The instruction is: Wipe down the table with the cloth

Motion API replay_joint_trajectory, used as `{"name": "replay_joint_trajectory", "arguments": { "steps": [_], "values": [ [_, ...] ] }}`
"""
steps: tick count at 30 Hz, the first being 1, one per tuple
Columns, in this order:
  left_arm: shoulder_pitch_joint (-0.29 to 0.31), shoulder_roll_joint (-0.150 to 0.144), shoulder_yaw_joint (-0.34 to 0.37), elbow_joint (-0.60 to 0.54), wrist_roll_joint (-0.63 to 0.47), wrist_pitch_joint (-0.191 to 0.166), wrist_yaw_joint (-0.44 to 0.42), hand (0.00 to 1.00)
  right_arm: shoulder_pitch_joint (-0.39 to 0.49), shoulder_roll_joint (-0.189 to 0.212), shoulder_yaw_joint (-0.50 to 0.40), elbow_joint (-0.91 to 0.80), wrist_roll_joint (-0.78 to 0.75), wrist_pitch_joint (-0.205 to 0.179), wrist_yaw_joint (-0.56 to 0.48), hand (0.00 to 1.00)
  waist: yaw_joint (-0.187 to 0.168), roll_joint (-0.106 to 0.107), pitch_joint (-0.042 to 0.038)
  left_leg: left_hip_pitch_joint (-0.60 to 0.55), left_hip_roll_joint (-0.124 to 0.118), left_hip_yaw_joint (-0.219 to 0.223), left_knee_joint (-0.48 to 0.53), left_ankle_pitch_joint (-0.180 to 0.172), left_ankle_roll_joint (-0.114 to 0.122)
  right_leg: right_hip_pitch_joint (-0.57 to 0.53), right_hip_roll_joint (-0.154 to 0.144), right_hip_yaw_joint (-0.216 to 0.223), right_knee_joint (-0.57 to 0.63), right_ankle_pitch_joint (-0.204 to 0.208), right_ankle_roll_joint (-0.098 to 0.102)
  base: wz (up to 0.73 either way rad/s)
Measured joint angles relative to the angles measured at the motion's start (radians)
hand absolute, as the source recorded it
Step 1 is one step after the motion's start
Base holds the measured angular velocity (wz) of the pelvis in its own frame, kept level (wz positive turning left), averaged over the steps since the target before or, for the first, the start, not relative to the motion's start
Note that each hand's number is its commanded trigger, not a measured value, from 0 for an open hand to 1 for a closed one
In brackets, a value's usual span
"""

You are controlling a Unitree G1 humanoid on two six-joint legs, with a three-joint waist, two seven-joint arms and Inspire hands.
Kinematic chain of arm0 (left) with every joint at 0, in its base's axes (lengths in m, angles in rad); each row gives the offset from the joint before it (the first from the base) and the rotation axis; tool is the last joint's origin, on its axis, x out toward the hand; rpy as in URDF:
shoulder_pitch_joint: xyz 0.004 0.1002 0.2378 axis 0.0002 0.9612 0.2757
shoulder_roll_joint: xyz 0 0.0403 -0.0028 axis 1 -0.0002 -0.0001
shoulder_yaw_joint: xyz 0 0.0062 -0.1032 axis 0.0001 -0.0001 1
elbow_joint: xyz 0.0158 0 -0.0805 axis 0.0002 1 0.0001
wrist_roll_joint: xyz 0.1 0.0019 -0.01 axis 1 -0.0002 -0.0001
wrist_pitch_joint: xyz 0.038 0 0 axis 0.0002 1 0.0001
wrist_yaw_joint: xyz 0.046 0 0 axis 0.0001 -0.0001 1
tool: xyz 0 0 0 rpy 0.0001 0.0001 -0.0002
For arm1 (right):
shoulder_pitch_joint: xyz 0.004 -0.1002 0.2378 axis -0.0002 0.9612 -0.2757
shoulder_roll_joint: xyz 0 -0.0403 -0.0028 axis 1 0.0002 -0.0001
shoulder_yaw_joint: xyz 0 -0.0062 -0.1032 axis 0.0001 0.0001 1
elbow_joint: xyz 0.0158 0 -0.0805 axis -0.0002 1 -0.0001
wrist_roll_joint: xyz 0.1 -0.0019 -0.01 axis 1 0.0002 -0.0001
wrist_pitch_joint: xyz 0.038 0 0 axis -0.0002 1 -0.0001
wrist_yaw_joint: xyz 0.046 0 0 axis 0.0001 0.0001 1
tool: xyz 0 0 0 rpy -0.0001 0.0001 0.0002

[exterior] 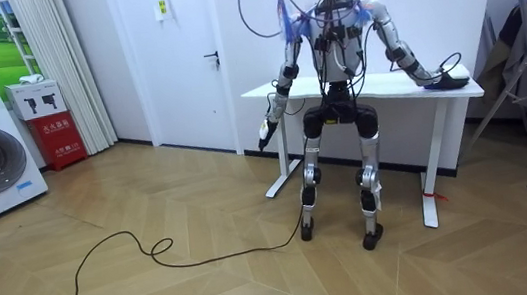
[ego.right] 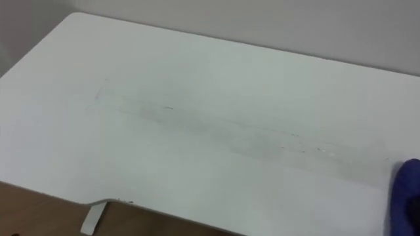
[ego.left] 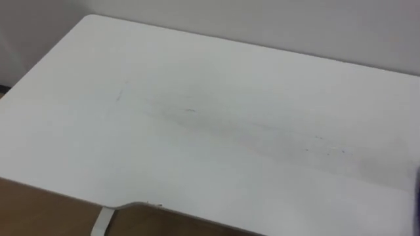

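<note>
The robot stands against the near edge of the white table (ego.left: 197,78). Its left hand (exterior: 264,135) hangs at its side below the tabletop, and I cannot tell its state. The right hand (exterior: 433,76) lies on the table's right end at the blue cloth (ego.right: 408,193); whether it grips the cloth cannot be told. Left of that hand and farther from the robot, faint grey streaks (ego.right: 249,141) cross the top
</note>
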Motion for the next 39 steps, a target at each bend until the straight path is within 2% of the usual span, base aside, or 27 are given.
{"name": "replay_joint_trajectory", "arguments": {
  "steps": [1,3,7,12,14,19,24,39],
  "values": [
    [-0.002,-0.002,-0.001,0.000,0.001,-0.002,0.000,0.00,0.005,0.003,0.008,-0.011,-0.004,0.003,-0.004,0.00,0.003,0.000,0.0007,0.001,0.000,0.002,0.000,-0.001,-0.001,-0.001,0.000,0.003,0.001,0.000,0.000,-0.16],
    [-0.012,-0.020,-0.012,0.002,0.000,-0.011,0.000,0.00,0.009,0.026,0.032,-0.084,-0.049,0.028,-0.007,0.00,0.013,0.005,0.0121,0.013,0.002,0.023,-0.004,-0.002,-0.001,-0.003,0.000,0.024,0.010,0.000,0.000,-0.25],
    [-0.030,-0.043,-0.062,0.014,-0.003,-0.013,-0.004,0.00,0.009,0.077,0.122,-0.197,-0.145,0.042,-0.013,0.00,0.015,0.005,0.0196,0.030,0.002,0.033,-0.006,-0.004,0.000,-0.004,0.001,0.038,0.013,0.000,0.000,-0.15],
    [-0.045,-0.066,-0.097,-0.002,0.001,-0.016,-0.014,0.00,0.024,0.120,0.303,-0.382,-0.302,0.041,0.052,0.00,0.040,0.004,0.0192,0.042,0.002,0.055,-0.019,-0.003,0.002,-0.003,0.002,0.060,0.013,0.001,0.002,-0.11],
    [-0.047,-0.069,-0.098,-0.003,0.002,-0.016,-0.019,0.00,0.020,0.129,0.337,-0.416,-0.347,0.041,0.077,0.00,0.043,0.003,0.0191,0.045,0.002,0.055,-0.020,-0.002,0.006,-0.003,0.002,0.060,0.011,0.001,0.002,0.00],
    [-0.037,-0.069,-0.099,-0.033,-0.001,-0.025,-0.019,0.00,0.017,0.136,0.358,-0.434,-0.432,0.041,0.093,0.00,0.052,0.002,0.0184,0.052,0.001,0.060,-0.029,-0.002,0.006,-0.001,0.002,0.059,0.009,0.000,0.004,-0.03],
    [-0.037,-0.069,-0.119,-0.031,0.000,-0.029,-0.022,0.00,0.019,0.136,0.368,-0.431,-0.430,0.041,0.092,0.00,0.061,0.002,0.0188,0.066,0.002,0.072,-0.039,-0.002,0.006,0.006,0.002,0.065,0.009,-0.001,0.005,-0.06],
    [-0.034,-0.069,-0.121,-0.028,0.000,-0.029,-0.040,0.00,0.020,0.135,0.365,-0.431,-0.406,0.037,0.099,0.00,0.062,0.003,0.0179,0.075,0.002,0.080,-0.039,-0.003,0.006,0.006,0.003,0.073,0.010,-0.001,0.005,0.00]
  ]
}}
